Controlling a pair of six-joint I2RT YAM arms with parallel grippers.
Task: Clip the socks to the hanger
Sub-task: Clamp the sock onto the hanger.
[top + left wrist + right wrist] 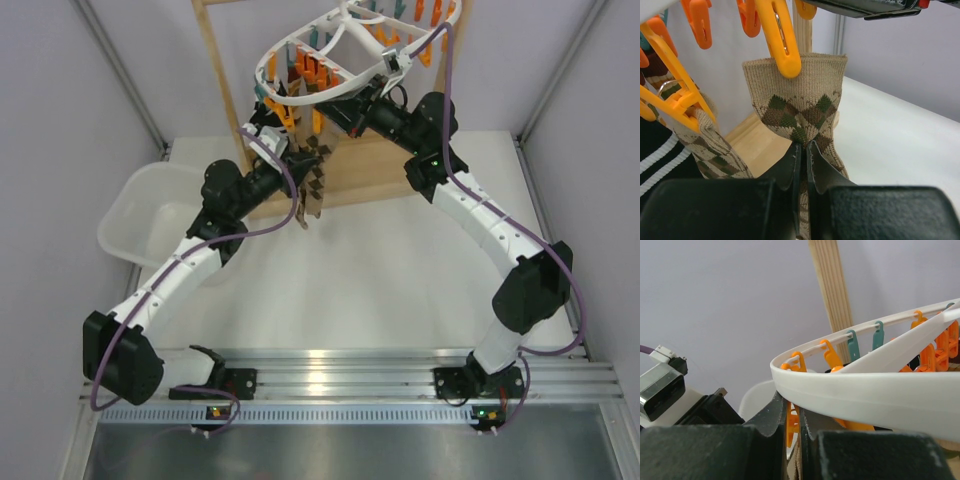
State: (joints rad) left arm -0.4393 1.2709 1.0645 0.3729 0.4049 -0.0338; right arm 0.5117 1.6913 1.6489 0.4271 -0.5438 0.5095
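Note:
A brown-and-tan diamond-pattern sock [795, 95] hangs upright, and an orange clip [783, 45] sits over its cuff's top edge. My left gripper [803, 148] is shut on this sock among the diamonds; in the top view the gripper [296, 158] sits under the white oval hanger [262, 65]. A second patterned sock [707, 142] hangs from a clip at the left. My right gripper [796, 412] is shut on an orange clip [791, 426] just below the hanger rim [865, 390]; it also shows in the top view [336, 108].
A black sock with white stripes [655, 160] hangs at the far left. The light wooden stand [222, 90] holds the hanger, its base [370, 170] on the table. A white plastic bin [150, 215] sits at the left. Several orange and teal clips [852, 345] dangle along the rim.

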